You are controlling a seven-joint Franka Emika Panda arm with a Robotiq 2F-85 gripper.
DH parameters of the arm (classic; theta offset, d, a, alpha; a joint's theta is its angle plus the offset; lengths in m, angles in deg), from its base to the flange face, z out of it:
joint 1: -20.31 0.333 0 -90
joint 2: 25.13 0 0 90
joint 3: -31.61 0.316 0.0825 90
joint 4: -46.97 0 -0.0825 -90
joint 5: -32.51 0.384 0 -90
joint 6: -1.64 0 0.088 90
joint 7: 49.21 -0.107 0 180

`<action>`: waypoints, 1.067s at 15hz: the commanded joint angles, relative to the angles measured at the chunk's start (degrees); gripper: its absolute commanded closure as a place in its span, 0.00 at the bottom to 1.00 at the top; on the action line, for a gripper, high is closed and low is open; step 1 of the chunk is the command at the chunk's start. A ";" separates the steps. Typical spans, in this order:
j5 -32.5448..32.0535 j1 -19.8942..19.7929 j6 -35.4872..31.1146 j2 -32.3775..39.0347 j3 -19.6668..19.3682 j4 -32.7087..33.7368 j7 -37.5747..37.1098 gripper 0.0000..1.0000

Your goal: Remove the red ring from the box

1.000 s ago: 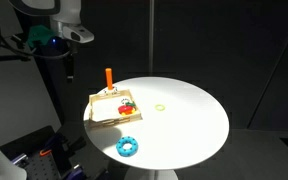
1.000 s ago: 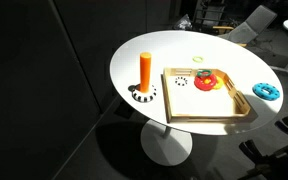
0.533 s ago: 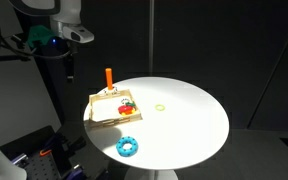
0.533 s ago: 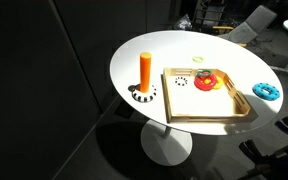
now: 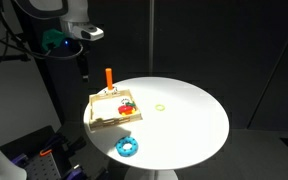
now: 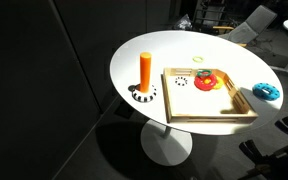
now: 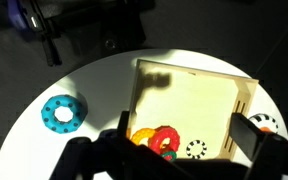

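The red ring [image 7: 165, 140] lies in the tan box [image 7: 189, 95], stacked with a yellow ring [image 7: 141, 133] and a green one on top of its edge. It shows in both exterior views [image 5: 128, 105] [image 6: 206, 81], near one side of the box [image 5: 102, 114] [image 6: 199, 106]. My gripper [image 7: 184, 137] is open and empty, high above the box, its dark fingers [image 7: 250, 132] wide apart. In an exterior view the gripper [image 5: 83, 68] hangs above and beside the table's edge. It is out of the other exterior view.
A blue ring [image 5: 127, 146] [image 6: 266, 91] [image 7: 63, 113] lies on the white round table [image 5: 184, 125] outside the box. An orange peg [image 5: 108, 77] [image 6: 145, 70] stands beside the box. A thin yellow-green ring [image 6: 197, 58] lies further off. A black-and-white ring [image 7: 196, 148] lies in the box.
The arm and gripper have moved sideways toward the table. The rings and box have not moved.
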 commanded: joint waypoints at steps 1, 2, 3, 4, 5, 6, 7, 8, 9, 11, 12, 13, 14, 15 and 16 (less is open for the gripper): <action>-3.53 -1.95 -5.91 6.53 0.95 3.85 -0.71 0.00; -4.67 -2.25 -8.07 8.11 1.05 4.40 -0.94 0.00; -5.99 -2.56 -10.34 9.87 1.20 4.94 -1.18 0.00; -7.62 -2.88 -13.00 11.79 1.54 5.12 -1.61 0.00; -8.91 -3.05 -15.08 13.67 1.53 5.60 -1.61 0.00; -10.41 -3.28 -17.27 15.65 1.55 5.96 -1.83 0.00; -11.84 -3.41 -19.32 17.66 1.48 6.33 -1.99 0.00; -13.36 -3.54 -21.14 19.69 1.41 6.74 -2.23 0.00; -15.18 -3.75 -23.12 21.90 1.40 7.12 -2.81 0.00; -18.54 -3.89 -26.61 25.99 1.12 8.01 -3.90 0.00; -19.83 -3.84 -27.73 27.82 0.85 8.61 -4.40 0.00; -21.14 -3.73 -29.03 29.48 0.60 9.13 -5.10 0.00; -21.85 -3.41 -30.16 31.07 0.29 9.71 -5.52 0.00; -22.53 -3.10 -30.92 32.49 -0.03 10.32 -6.01 0.00; -22.57 -2.77 -31.57 33.72 -0.37 10.84 -6.17 0.00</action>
